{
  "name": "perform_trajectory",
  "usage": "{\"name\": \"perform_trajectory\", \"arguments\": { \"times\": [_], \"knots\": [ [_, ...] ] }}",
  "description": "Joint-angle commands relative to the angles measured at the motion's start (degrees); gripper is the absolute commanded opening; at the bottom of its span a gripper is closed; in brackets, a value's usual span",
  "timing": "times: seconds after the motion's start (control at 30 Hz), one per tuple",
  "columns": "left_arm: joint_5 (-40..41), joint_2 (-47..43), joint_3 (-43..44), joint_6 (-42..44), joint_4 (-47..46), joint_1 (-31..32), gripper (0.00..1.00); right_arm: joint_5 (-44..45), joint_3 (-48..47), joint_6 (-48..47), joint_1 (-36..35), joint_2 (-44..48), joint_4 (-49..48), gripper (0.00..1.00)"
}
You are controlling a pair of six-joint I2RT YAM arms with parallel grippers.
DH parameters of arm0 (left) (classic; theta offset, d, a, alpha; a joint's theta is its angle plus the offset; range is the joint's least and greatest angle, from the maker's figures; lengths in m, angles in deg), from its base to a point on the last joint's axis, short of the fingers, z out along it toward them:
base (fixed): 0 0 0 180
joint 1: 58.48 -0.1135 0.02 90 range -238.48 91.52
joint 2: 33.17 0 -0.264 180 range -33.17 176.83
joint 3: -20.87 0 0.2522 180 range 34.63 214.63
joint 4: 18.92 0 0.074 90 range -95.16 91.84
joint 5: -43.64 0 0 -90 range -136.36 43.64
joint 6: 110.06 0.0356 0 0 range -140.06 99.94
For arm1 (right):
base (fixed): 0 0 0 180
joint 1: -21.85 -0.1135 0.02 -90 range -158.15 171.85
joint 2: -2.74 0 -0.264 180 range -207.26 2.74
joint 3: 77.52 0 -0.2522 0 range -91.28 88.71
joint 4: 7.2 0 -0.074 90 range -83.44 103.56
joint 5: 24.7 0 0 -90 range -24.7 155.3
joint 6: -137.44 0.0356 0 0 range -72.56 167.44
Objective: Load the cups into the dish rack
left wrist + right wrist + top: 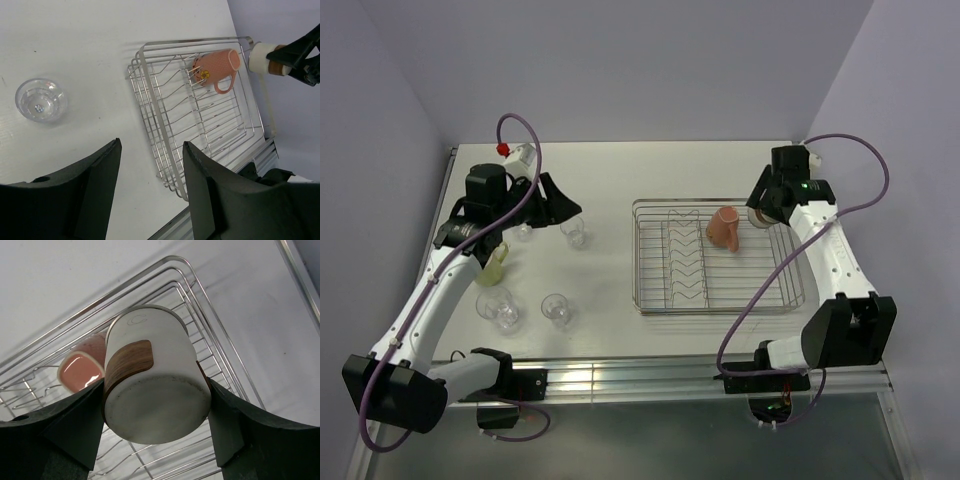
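Cup (155, 375), white with brown band, looks rigid, smooth, probably slippery; right fingers (60, 430) clamp its sides, left fingers (95, 195) spread empty.

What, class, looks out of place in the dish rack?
Nothing: the pink mug stands upside down in the rack, mouth down and base up, leaning a little.

one legible sign: a curved mark like the letter c (136, 319), pressed into the pale surface near the far end of the white cup (155, 390), just above its brown wood-grain patch. the pink mug (220, 62) carries a small yellow flower print (205, 74), without letters.
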Motion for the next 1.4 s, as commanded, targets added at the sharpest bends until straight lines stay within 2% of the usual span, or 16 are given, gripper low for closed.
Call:
{"name": "perform_trajectory", "arguments": {
  "times": [0.0,0.43,0.8,1.0,1.1,1.13,1.23,1.37],
  "knots": [
    [0.25,-1.89,-0.03,1.52,-1.86,0.22,0.58,2.79,0.26,-1.15,0.27,-1.65,-1.78,0.07],
    [1.66,-1.27,-0.82,2.31,-1.51,0.22,0.58,0.42,-0.79,-2.29,1.85,-13.42,-4.86,0.08],
    [2.45,-0.39,-0.82,2.40,-1.24,0.22,0.58,-1.78,-0.62,-2.99,2.03,-18.09,-7.15,0.19],
    [2.19,0.22,-0.91,2.40,-1.24,0.22,0.58,-1.34,-0.36,-3.08,2.03,-18.53,-7.50,0.35],
    [2.10,0.49,-0.91,2.40,-1.33,0.22,0.58,-1.51,-0.71,-3.17,2.03,-18.70,-7.50,0.49],
    [2.10,0.57,-0.91,2.40,-1.33,0.22,0.58,-1.43,-0.71,-3.08,2.03,-18.88,-7.33,0.58],
    [2.10,0.75,-0.99,2.40,-1.24,0.22,0.58,-1.08,-1.06,-3.17,2.03,-19.14,-7.33,0.72],
    [2.10,0.93,-0.99,2.40,-1.33,0.22,0.58,-0.64,-1.32,-3.26,2.03,-19.23,-7.06,0.82]
  ]
}}
